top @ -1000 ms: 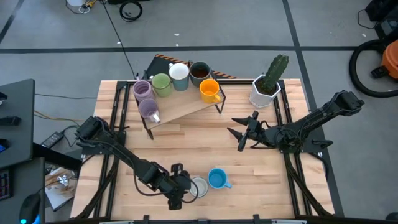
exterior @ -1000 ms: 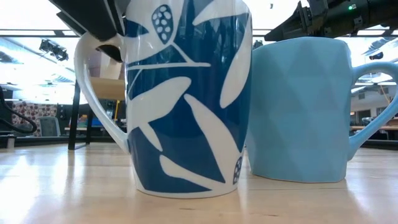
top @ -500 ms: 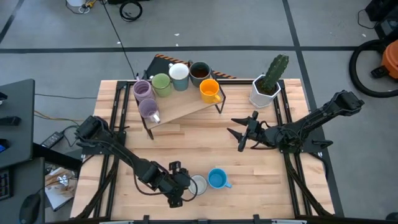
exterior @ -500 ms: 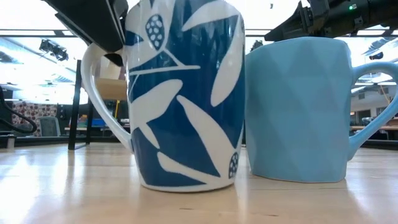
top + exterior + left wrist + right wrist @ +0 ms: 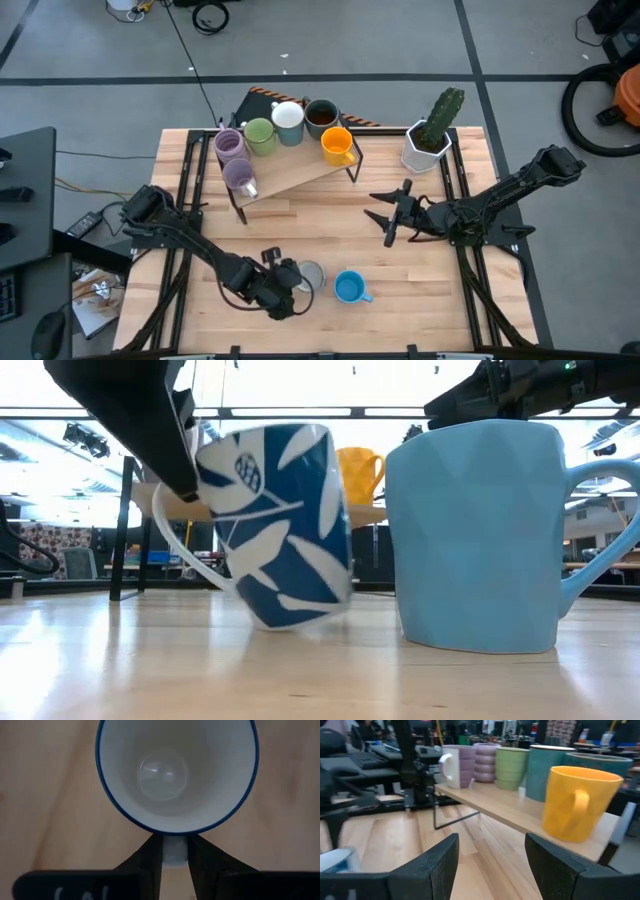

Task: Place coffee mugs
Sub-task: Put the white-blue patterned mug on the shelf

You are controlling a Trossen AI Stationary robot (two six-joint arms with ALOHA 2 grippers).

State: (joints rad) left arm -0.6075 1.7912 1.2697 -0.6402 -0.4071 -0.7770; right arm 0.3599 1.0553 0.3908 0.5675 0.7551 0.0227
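Blue-and-white leaf mug [image 5: 275, 525] is the one in hand: you've got the left claw [image 5: 175, 851] pinching its handle, fingers either side of the white loop in the wrist view. Low view shows the mug tipped, base lifting off the table [image 5: 330, 225] on one edge, so I'd call this the start of the lift, not carry yet.

Landmark = the light blue mug [image 5: 349, 288], upright on the table nr the front edge. Leaf mug sits just beside it on the left-arm side, close but apart. The wooden shelf [image 5: 300, 170] is well behind the blue mug, twd the back of the table, w/ six mugs on it already: two purple [image 5: 234, 160], green [image 5: 260, 135], blue-teal, dark teal [image 5: 321, 116], orange [image 5: 337, 146]. Cactus pot [image 5: 428, 145] is behind and to the right-arm side, not part of the job.

Right claw [image 5: 392, 215] hovers btwn the blue mug and the shelf, spread, nothing in it.

Next, I reckon: level the mug as it rises, handle grip lets it swing. Clear the blue mug before going back. Free room on the shelf looks ample at the front middle, so pick the gap before you lower.
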